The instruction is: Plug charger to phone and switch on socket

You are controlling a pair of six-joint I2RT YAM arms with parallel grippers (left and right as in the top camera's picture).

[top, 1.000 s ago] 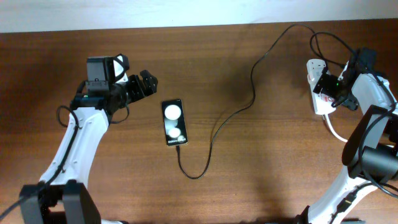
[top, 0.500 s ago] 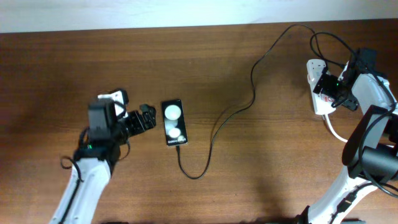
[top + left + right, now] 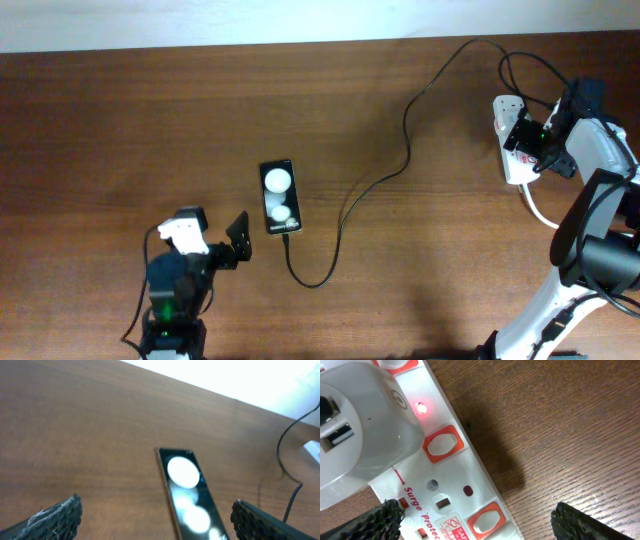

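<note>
Hovering: left tool (image 3: 238,241) gaping, empty, near phone (image 3: 279,196) | right tool (image 3: 521,135) gaping, empty, over socket (image 3: 460,472)

phone (image 3: 279,196) left, socket (image 3: 507,140) far right

The phone (image 3: 186,485) runs off the left wrist view's bottom edge.

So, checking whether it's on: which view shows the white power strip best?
The right wrist view: the white power strip fills it close up, with red-framed switches and a glowing red lamp beside a white adapter. Overhead shows it small and partly covered. Left wrist shows nothing sure of it.
</note>
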